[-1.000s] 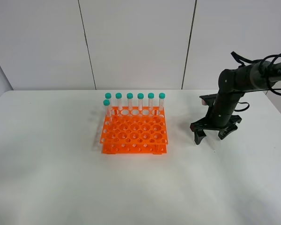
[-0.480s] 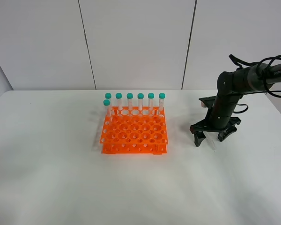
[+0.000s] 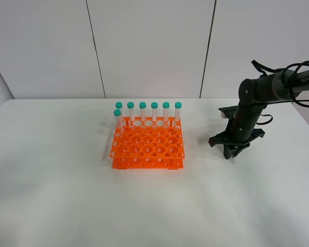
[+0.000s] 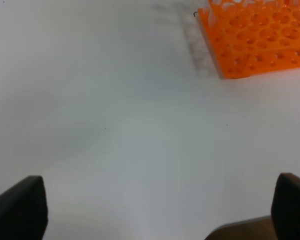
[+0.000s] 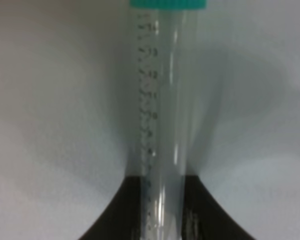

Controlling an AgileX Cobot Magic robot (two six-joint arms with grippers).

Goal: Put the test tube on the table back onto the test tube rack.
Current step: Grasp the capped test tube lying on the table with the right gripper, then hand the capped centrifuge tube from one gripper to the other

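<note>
Right gripper (image 5: 162,215) first: its two dark fingers (image 5: 110,222) are pinched onto the lower barrel of the slim clear plastic test tube (image 5: 162,100). The printed scale runs up the tube towards the teal-green screw cap (image 5: 167,4), which sits well clear of the grip. The pointed tip is out of sight past the fingers.

The white surface sits close behind the tube, which looks to be lying on the large white matte table (image 3: 67,195). In the high view the right gripper (image 3: 233,151) is down at the tabletop, to the right of the bright orange translucent plastic rack (image 3: 148,146) and well apart from it.

This is the pick, and my read is that the grip sits low on the barrel, so the capped end may sag. Lift straight up and slowly, squeeze held firm, before any sideways travel. Then the tube needs turning tip-down, cap-up.

Seven more teal-capped tubes (image 3: 154,110) line the rack's far side, so aim for an empty hole nearer the front and come down vertically.

The left gripper (image 4: 155,212) is spread wide over bare table, grasping nothing.
</note>
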